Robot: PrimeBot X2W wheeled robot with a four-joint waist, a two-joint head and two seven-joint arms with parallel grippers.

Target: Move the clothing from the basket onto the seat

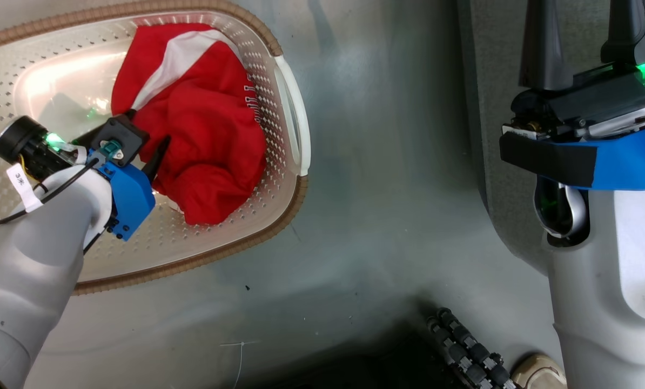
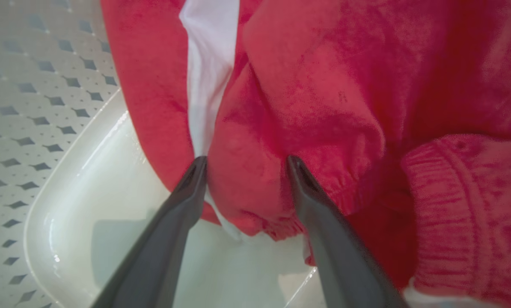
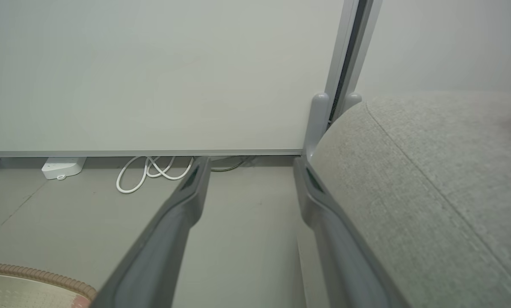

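Left gripper (image 1: 148,129) is down inside the laundry basket (image 1: 295,194), fingers spread wide. Left wrist view: both tips are pushed against the red clothing (image 2: 324,85), straddling a bunched fold with an elastic hem. The fold sits between the fingers but isn't pinched. Released, nothing grasped.

Clothing is in the basket, heaped toward its right end, against the perforated wall next to the white side handle (image 1: 293,116). A white stripe (image 1: 176,59) runs across the far part of the heap. In the wrist view the same stripe (image 2: 208,64) comes down to the left fingertip, and a ribbed cuff (image 2: 452,205) lies at the right. The bare glossy basket floor (image 2: 110,214) shows on the left, under the fingers.

Right gripper (image 1: 584,32) is up at the right, well apart from the basket, fingers parted and holding nothing. It hangs at the left edge of the grey sofa (image 1: 495,135). Right wrist view: the fingers (image 3: 187,205) frame bare floor. The sofa's rounded, seamed edge (image 3: 431,171) sits just right of the right finger; can't tell if they touch.

The basket stands on the grey floor (image 1: 382,189), left of the sofa, with open floor between them. Its brown rim (image 3: 37,273) clips the near left corner of the right wrist view. Far side there: a white wall panel (image 3: 153,72), a looped white cable (image 3: 148,171) and a small white box (image 3: 63,167) at its foot.
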